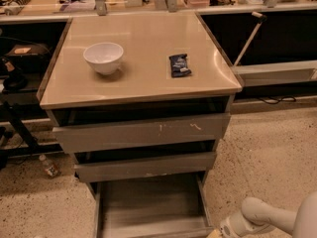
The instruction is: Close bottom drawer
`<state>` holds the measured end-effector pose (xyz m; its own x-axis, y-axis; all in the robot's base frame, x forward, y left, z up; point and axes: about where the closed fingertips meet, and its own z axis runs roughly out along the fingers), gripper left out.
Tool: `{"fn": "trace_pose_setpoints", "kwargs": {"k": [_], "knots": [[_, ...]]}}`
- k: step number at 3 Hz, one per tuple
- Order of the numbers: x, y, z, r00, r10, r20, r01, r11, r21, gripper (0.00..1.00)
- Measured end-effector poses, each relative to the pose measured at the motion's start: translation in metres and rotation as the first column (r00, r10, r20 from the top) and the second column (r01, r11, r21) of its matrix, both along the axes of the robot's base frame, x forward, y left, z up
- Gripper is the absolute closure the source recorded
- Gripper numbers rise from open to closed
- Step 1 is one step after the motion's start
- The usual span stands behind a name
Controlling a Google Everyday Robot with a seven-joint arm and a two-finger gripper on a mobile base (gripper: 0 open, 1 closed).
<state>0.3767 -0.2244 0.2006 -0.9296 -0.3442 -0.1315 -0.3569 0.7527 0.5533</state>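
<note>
The bottom drawer is the lowest and narrowest of three grey drawers in the cabinet. It is pulled far out and its grey box interior shows; its front panel lies along the bottom edge of the view. My gripper is at the bottom right, close to the drawer's front right corner, with the white arm behind it. Most of the gripper is cut off by the view's edge.
The top drawer, with pale scratch marks, and the middle drawer stand slightly open. A white bowl and a dark packet lie on the cabinet top. A small bottle lies on the floor at the left. Benches stand behind.
</note>
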Motion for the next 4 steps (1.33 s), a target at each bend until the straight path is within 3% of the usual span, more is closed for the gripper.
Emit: {"fn": "trace_pose_setpoints", "kwargs": {"k": [2,4], "knots": [[0.011,0.009,-0.02,0.9998,-0.02,0.002,0.02,1.0,-0.013,1.0],[0.038,0.022,-0.03,0.9997,-0.017,0.016,0.017,1.0,-0.004,1.0]]}}
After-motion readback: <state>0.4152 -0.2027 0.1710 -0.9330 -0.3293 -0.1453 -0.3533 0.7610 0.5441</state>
